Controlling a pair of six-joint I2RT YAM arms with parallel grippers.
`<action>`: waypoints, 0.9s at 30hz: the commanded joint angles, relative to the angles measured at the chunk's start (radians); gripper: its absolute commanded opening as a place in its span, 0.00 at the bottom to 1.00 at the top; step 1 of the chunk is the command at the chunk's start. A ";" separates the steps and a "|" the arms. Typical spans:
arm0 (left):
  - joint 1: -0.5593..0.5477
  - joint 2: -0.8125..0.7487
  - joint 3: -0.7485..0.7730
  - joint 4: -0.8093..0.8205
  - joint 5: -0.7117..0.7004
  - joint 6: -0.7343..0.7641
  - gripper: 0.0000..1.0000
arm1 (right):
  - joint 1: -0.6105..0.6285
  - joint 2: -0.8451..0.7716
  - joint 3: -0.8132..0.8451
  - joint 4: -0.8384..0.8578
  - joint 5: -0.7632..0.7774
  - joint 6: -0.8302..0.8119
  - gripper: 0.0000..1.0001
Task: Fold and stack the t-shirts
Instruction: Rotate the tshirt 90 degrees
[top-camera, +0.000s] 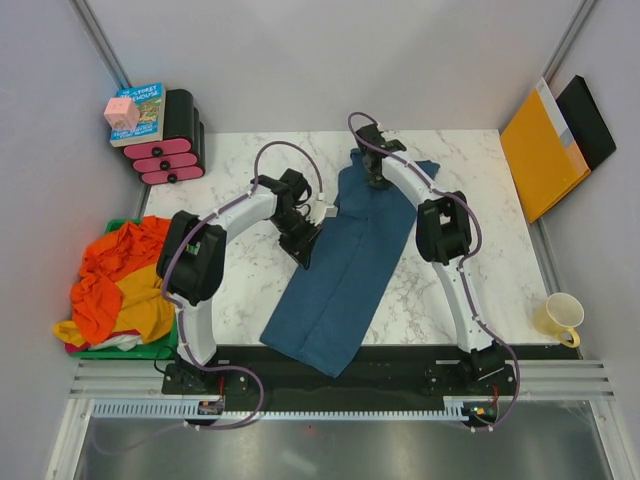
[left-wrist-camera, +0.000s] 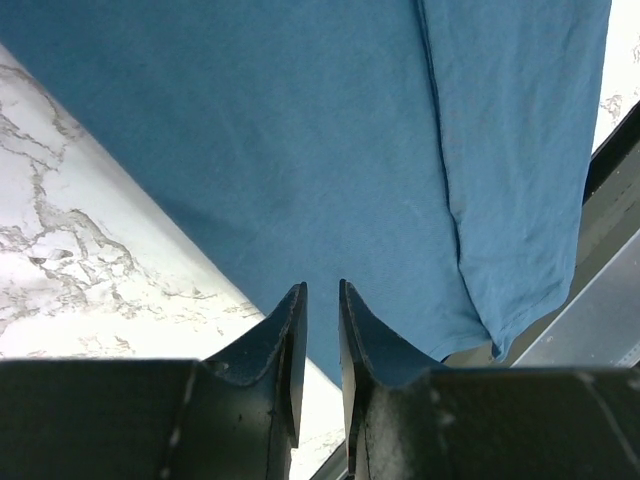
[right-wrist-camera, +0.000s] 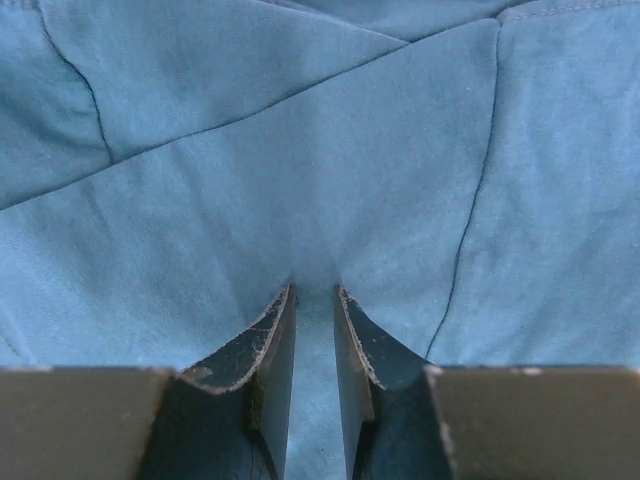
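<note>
A dark teal-blue t-shirt (top-camera: 345, 270) lies folded lengthwise in a long diagonal strip on the marble table, its near end hanging over the front edge. My left gripper (top-camera: 303, 245) hovers over the strip's left edge; in its wrist view the jaws (left-wrist-camera: 322, 285) stand a narrow slit apart with nothing between them, above the shirt (left-wrist-camera: 300, 130). My right gripper (top-camera: 378, 182) is at the strip's far end, slightly open at the shirt (right-wrist-camera: 300, 170), which lies flat at its tips (right-wrist-camera: 315, 290). The orange shirt (top-camera: 120, 265) and the mustard shirt (top-camera: 145, 305) lie crumpled at the left.
The crumpled shirts sit on a green tray (top-camera: 110, 350) off the table's left side. A black-and-pink stack (top-camera: 172, 150) with a book and a pink cube (top-camera: 122, 113) stands at the back left. Yellow and black folders (top-camera: 545, 150) lean at the back right. A yellow mug (top-camera: 558, 318) stands at the front right.
</note>
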 joint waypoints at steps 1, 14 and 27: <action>0.015 -0.062 -0.018 0.023 0.024 0.011 0.25 | 0.000 0.118 0.139 -0.033 -0.138 -0.042 0.30; 0.053 -0.066 -0.048 0.048 0.027 -0.017 0.25 | 0.014 0.216 0.215 0.359 -0.866 0.078 0.45; 0.136 -0.177 -0.031 0.207 -0.039 -0.140 0.31 | -0.038 -0.466 -0.281 0.554 -0.386 0.063 0.59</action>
